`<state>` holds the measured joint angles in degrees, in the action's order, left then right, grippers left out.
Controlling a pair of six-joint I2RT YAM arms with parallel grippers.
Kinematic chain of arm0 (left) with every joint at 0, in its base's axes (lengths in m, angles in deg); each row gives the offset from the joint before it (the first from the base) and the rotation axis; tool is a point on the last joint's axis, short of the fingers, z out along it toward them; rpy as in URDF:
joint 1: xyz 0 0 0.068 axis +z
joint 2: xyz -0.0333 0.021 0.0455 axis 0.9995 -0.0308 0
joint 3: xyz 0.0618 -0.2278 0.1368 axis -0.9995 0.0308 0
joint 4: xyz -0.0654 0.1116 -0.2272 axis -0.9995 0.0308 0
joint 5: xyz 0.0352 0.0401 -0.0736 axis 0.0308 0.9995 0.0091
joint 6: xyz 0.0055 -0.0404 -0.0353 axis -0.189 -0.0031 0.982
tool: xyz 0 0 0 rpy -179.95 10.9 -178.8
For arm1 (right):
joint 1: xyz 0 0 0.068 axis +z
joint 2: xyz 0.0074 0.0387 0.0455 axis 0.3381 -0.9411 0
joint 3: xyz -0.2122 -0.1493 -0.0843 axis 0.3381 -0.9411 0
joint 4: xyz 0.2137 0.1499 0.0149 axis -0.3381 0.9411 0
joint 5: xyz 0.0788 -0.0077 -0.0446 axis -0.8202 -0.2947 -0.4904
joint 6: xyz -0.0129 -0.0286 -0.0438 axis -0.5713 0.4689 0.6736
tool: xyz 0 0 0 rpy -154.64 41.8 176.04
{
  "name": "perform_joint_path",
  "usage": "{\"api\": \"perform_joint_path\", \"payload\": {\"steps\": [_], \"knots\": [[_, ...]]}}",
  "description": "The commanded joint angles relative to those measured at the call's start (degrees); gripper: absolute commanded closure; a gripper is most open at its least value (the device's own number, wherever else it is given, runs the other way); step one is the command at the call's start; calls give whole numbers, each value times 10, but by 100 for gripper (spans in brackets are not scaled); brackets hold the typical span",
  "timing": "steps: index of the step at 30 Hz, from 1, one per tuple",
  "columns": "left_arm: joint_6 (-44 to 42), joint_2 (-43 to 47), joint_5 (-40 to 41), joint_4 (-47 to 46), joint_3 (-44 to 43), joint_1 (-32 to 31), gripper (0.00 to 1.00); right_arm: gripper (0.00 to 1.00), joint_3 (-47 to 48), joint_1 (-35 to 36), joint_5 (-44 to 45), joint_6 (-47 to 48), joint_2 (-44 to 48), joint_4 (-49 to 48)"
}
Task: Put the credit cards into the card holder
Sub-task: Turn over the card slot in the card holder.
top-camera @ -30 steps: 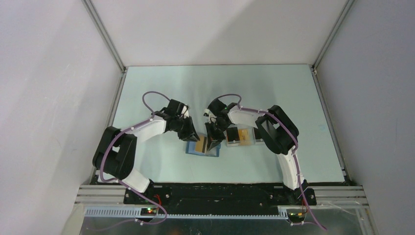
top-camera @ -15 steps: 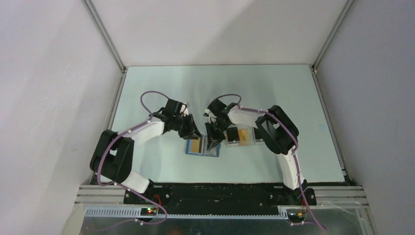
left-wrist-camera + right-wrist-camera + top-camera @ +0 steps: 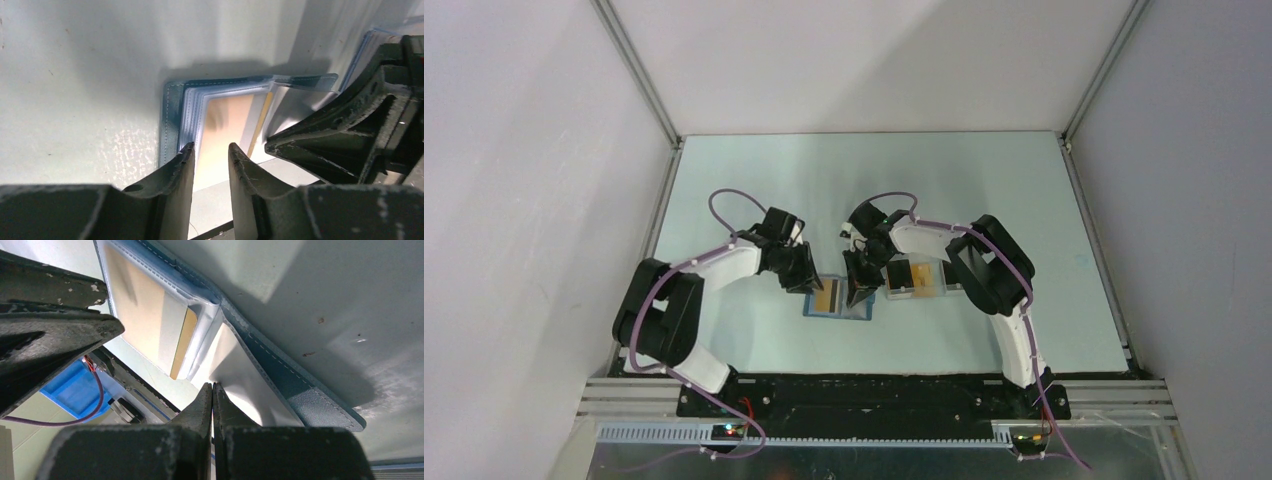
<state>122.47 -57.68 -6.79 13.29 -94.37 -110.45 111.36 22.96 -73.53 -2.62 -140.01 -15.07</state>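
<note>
Small blue book-like folding card holder [image 3: 839, 300] lies open and flat on the pale green surface [image 3: 944, 180], at the middle of the near half, between my two pincers. Stitched blue cover, lighter stitching along its edge. Inside, a stack of clear plastic leaves bound at the spine.

One yellow-orange credit card [image 3: 231, 120] sits inside a clear leaf on the left page. Its face is glare-washed, with a pale band down it and a strip of stronger orange at the spine-side edge.

My left pincer [image 3: 210, 150] is released. There is a narrow gap between the fingers with nothing in it, and the tips are at the holder's left edge, over the card's page. Whether they touch it, I cannot tell.

My right pincer [image 3: 212, 388] is clenched, fingers pressed together, tips down on the clear leaf of the right page.

Just right of the holder is a clear plastic compartmented tray [image 3: 894, 292] with another yellow-orange card [image 3: 921, 275] in it.
</note>
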Motion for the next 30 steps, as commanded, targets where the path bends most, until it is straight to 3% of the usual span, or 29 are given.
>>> {"api": "perform_joint_path", "payload": {"steps": [1, 15, 30], "knots": [[-17, -12, 13, 3, -7, -5, 64, 100, -4, -1, -2, 3, 3, -2], [-10, -34, -55, -17, -26, -16, 66, 100, -3, -1, -7, 2, 1, -4], [25, 16, -145, -54, -28, -15, 74, 100, -3, -1, -9, 5, -1, -3]]}}
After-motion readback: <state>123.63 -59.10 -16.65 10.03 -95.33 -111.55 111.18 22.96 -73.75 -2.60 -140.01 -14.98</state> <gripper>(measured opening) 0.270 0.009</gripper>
